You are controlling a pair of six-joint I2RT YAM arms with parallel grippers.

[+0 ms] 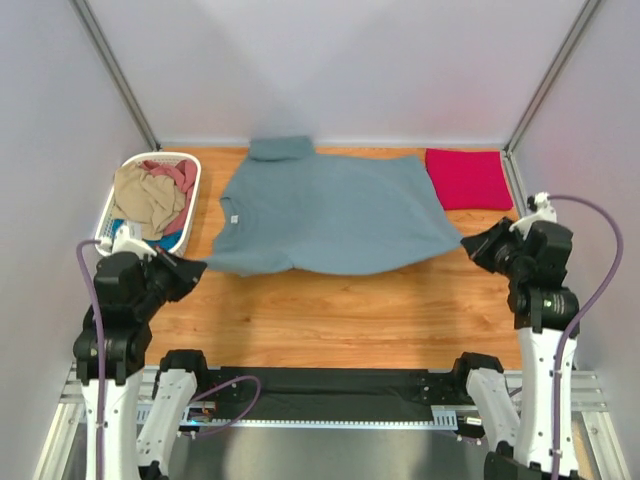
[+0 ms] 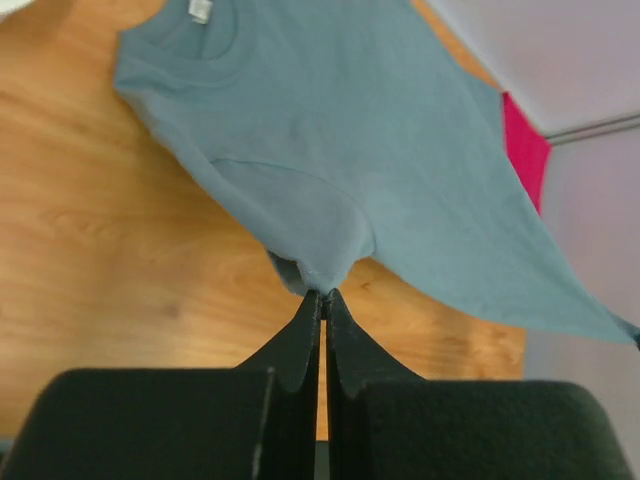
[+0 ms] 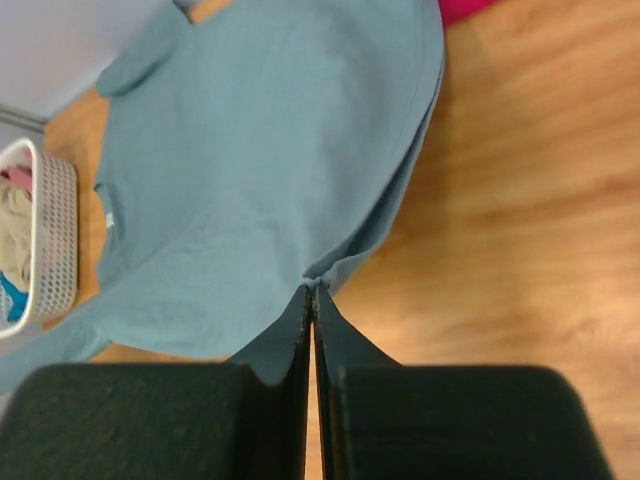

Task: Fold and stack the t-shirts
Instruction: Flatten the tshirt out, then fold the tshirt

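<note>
Our left pincer and right pincer each stand clenched on a bunched corner of the soft slate grey-blue t-shirt, which is stretched smooth between them over the wood-grain worktop. A crimson-pink t-shirt lies as a flat rectangle at the far right corner.
</note>
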